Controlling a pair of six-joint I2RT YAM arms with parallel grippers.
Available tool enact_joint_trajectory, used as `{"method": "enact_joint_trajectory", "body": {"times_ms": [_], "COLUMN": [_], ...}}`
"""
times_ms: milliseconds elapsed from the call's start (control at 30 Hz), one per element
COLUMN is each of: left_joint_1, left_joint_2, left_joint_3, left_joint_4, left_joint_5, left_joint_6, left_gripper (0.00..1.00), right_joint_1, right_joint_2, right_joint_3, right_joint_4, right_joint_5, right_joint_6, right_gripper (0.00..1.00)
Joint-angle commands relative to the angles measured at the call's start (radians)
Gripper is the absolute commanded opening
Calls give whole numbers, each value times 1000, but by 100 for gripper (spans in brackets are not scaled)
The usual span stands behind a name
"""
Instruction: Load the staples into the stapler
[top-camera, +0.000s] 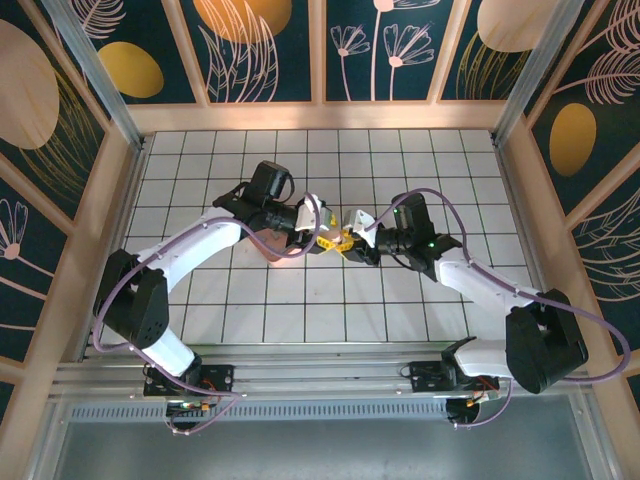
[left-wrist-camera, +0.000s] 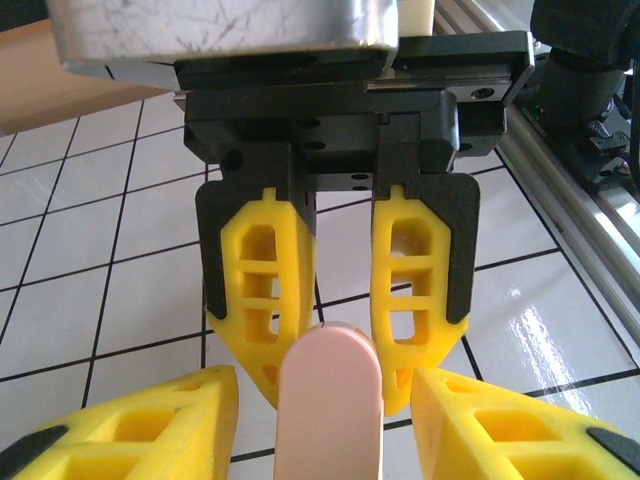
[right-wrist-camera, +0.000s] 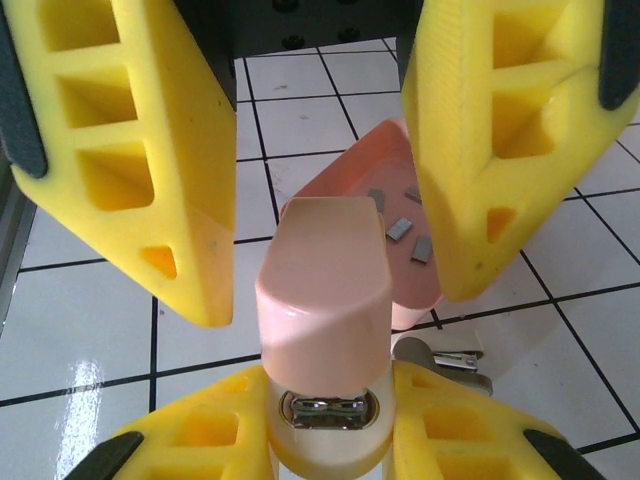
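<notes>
Stapler (right-wrist-camera: 320, 300) is held mid-worktop (right-wrist-camera: 90, 300), clamped at its beige base by the right pincer (right-wrist-camera: 328, 372); left pincer (left-wrist-camera: 327, 385) is spread wide, straddling the pink top without touching it; staples (right-wrist-camera: 399, 230) lie loose in the pink tray (right-wrist-camera: 345, 175) just to the left. Step looks like opening the lid; next, left should close on the top and pull gently. 2 pincers are nose to nose, so it's tight there; open tiles all round.

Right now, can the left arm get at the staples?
Probably not yet: the left jaws straddle the stapler held by the right jaws. The staples lie uncovered in the pink tray nearby, so backing off might suffice.
</notes>
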Motion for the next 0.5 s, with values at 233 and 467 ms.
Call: {"method": "enact_joint_trajectory", "body": {"times_ms": [233,467], "left_joint_1": [-17,-16], "left_joint_2": [28,25], "left_joint_3": [51,59], "left_joint_4": [-38,-59], "left_joint_5": [32,62], "left_joint_6": [5,8], "left_gripper": [34,15], "right_joint_1": [11,4], "right_joint_2": [4,-9], "right_joint_3": [47,23], "right_joint_4": [7,21], "right_joint_5": [-4,17], "right_joint_6": [-9,-10], "right_gripper": [12,12]}}
